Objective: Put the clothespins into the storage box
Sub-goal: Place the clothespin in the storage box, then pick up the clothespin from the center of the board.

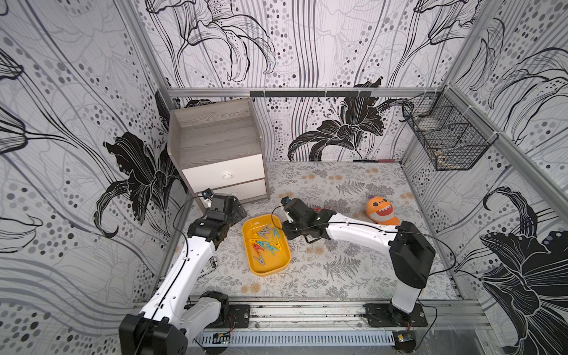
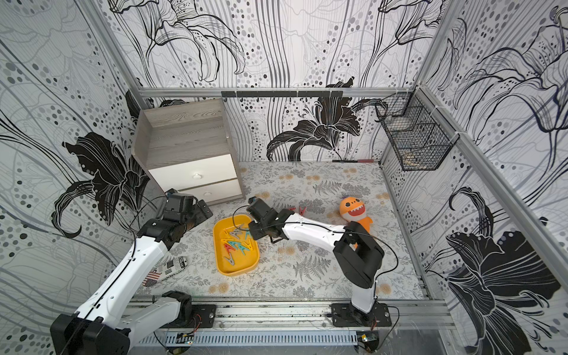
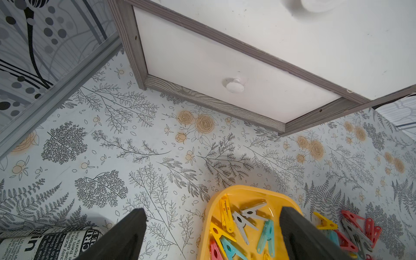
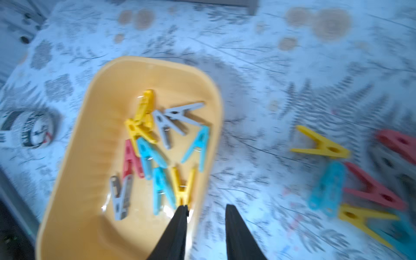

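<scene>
The right gripper [image 4: 206,209] holds its two black fingers a little apart with nothing between them. It is poised over the rim of the storage box [image 4: 94,135], one fingertip just beside a yellow pin inside. The box, a shallow yellow tray, sits on the floral table [image 1: 338,270] between the arms and holds about ten clothespins [image 4: 162,146] in yellow, teal, red and grey. The loose clothespins [image 4: 360,175] lie heaped on the table near the box, on the side of the fingers away from it. The nearest yellow one [image 4: 322,148] lies crosswise to the way the fingers point, so the wrist likely needs turning. The right arm is nearer. The left gripper [image 3: 211,225] hangs empty, fingers wide apart, by the box's far corner before the drawer cabinet [image 3: 202,67]. Both top views hide the heap behind the right forearm. In a top view only a red pin [image 2: 302,210] peeks out. The wrist views show the heap, the right one blurred.
</scene>
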